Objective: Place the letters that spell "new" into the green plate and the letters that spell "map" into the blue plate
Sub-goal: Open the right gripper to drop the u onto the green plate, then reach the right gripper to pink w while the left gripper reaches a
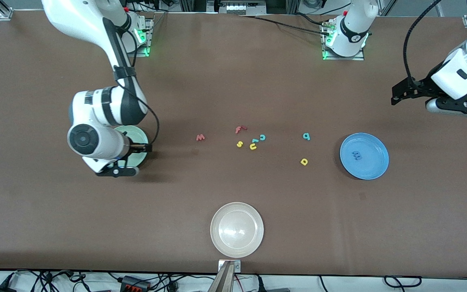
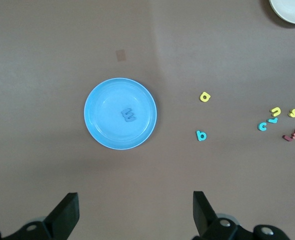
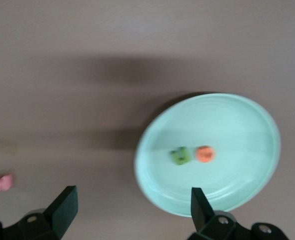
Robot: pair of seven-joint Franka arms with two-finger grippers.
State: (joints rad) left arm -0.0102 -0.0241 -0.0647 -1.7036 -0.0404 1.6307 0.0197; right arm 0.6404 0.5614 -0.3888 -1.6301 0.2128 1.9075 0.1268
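The green plate (image 3: pixel 247 125) holds the olive-green n (image 3: pixel 180 156) and the orange e (image 3: pixel 204 154). My right gripper (image 3: pixel 132 207) hangs open over that plate's edge (image 1: pixel 136 132), holding nothing. The pinkish-red w (image 1: pixel 200 137) lies on the table between the green plate and the letter cluster. The blue plate (image 1: pixel 373 146) holds the blue m (image 1: pixel 356 155). Beside it on the table lie the teal p (image 1: pixel 306 136) and the yellow a (image 1: pixel 304 162). My left gripper (image 2: pixel 136 210) is open and empty, high above the left arm's end of the table (image 1: pixel 452 106).
A cluster of other letters lies mid-table: red f (image 1: pixel 239 129), yellow s (image 1: pixel 239 143), yellow u (image 1: pixel 253 146), teal c (image 1: pixel 262 137). A beige-white plate (image 1: pixel 237 211) sits nearest the front camera.
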